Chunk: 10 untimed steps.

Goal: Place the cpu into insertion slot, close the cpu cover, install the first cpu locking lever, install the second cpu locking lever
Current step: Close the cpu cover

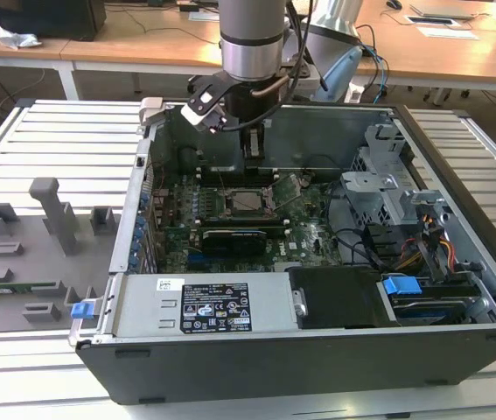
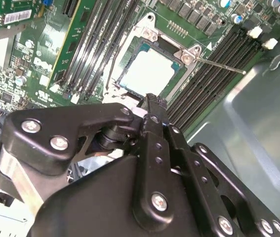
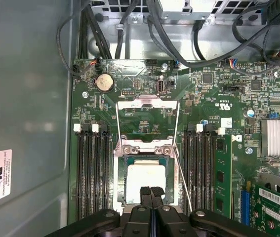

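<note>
Exterior view: high, looking down into open computer case (image 1: 317,350), mid-distance. Both wrist views: close above motherboard (image 3: 219,98) (image 2: 36,64), sharing the insertion slot (image 3: 119,182) (image 2: 125,52).

The place reads as a robotics lab set up in an office-like room. An industrial robot arm (image 1: 252,39) hangs over an open desktop computer case (image 1: 300,372) on a slatted aluminium workbench (image 1: 64,131), with a grey tray of moulded part holders (image 1: 55,219) beside it. Behind stand pale wooden desks (image 1: 466,52) carrying papers (image 1: 447,33) and trailing cables (image 1: 377,68).
</note>
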Available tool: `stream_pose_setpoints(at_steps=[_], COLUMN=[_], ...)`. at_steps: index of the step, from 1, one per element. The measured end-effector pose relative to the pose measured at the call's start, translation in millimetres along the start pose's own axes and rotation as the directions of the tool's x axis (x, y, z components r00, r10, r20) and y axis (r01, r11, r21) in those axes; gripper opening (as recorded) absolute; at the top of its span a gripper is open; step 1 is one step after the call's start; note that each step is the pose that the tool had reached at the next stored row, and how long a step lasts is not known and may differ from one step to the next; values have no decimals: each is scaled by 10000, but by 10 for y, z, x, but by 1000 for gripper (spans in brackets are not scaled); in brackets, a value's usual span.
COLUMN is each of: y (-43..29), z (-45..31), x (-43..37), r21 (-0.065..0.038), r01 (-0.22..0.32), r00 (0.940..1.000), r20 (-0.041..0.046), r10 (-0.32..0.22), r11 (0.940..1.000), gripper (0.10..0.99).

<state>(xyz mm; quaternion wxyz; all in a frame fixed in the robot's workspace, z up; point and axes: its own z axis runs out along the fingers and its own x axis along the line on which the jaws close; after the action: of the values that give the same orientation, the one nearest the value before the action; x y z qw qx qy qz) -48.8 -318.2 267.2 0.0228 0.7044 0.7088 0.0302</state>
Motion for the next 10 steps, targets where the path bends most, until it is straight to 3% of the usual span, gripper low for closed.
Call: stream_pose_setpoints(at_steps=[6,10], y=[58,152], z=[3,10], x=[-1,-1], r21=[1,1], r01=[1,0], r00=[10000,10000], r20=[2,1], r10=[-1,0], r11=[10000,10000], gripper=[106,106])
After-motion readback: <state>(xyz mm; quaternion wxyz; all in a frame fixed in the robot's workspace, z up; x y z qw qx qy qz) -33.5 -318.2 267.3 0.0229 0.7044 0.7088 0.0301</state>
